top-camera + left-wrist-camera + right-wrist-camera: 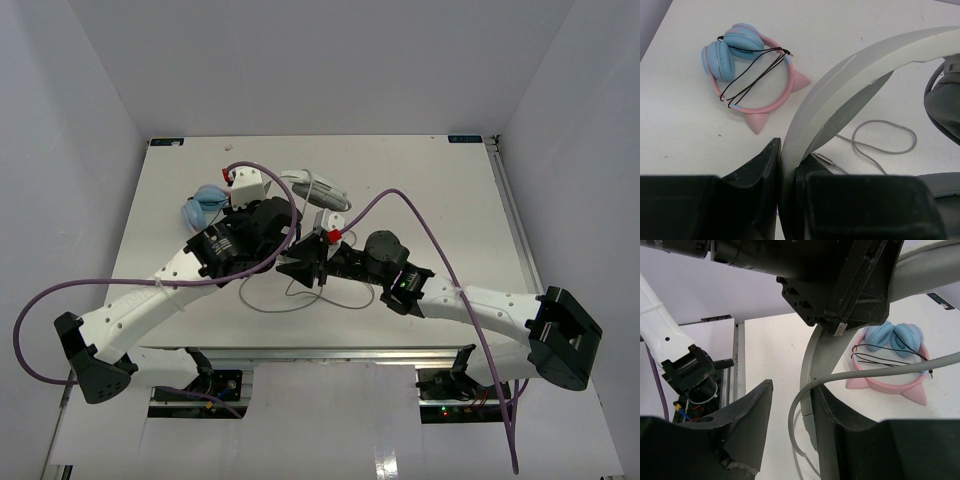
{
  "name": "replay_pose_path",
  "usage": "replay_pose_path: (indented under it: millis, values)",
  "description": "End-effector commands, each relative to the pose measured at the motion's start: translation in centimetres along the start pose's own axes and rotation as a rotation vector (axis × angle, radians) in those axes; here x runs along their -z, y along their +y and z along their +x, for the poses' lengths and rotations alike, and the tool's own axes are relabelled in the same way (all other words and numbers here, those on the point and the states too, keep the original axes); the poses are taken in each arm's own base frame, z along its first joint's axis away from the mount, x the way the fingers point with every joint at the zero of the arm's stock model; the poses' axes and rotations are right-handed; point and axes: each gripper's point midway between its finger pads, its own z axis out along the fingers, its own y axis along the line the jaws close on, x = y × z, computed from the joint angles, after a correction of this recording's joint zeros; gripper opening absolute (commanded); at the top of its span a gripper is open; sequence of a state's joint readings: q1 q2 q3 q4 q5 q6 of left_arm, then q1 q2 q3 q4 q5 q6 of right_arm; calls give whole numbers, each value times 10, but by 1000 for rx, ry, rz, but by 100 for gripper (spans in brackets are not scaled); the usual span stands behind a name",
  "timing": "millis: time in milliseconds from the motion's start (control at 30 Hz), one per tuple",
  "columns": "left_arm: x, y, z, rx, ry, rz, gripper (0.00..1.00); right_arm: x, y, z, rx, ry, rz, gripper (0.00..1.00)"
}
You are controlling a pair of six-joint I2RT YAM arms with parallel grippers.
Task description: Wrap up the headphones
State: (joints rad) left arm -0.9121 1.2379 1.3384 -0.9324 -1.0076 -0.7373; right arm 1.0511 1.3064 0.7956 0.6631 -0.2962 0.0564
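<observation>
Left end effector [788, 159]: clenched on the headband [850, 85] of the headphones [315, 189], at mid tabletop [680, 140].
Right end effector [791, 390]: jaws apart; the cable [880, 372] crosses the gap, unpinched.
Risk: you may lose the slack cable out of that open gap, or snag it on the pink-and-blue headset [717, 60] nearby; pulling hard could twist the headband in your grip.
Writing: none legible; a corner sticker [941, 300] is too small.

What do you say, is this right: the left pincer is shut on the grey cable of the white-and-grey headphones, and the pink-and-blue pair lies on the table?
Not quite. The left wrist view shows the left pincer shut on the arched headband of the white-and-grey headphones, not on their grey cable, which lies on the table. The pink-and-blue pair does lie there.
</observation>
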Motion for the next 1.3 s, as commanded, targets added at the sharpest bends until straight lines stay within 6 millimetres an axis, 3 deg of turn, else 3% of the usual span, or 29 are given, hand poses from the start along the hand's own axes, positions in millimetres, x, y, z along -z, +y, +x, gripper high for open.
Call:
replay_pose_path:
  millis: [0,133,333,567,800,1033,1267]
  values:
    - [6,-13,-55,270,-147,12,0,3,32,18,-48,41,-150,45]
    - [6,-13,-56,276,-150,13,0,4,33,14,-47,42,-159,46]
    - [13,-13,-68,309,-158,42,0,4,21,37,-64,101,-86,46]
    - [20,-7,-83,327,-183,48,0,9,29,42,-53,124,-130,48]
    - [28,6,-89,357,-201,57,0,21,-4,53,-52,200,78,49]
    - [32,8,-98,376,-212,64,0,27,-3,47,-60,209,93,48]
    - [32,11,-97,389,-217,58,0,40,-17,34,-52,183,197,48]
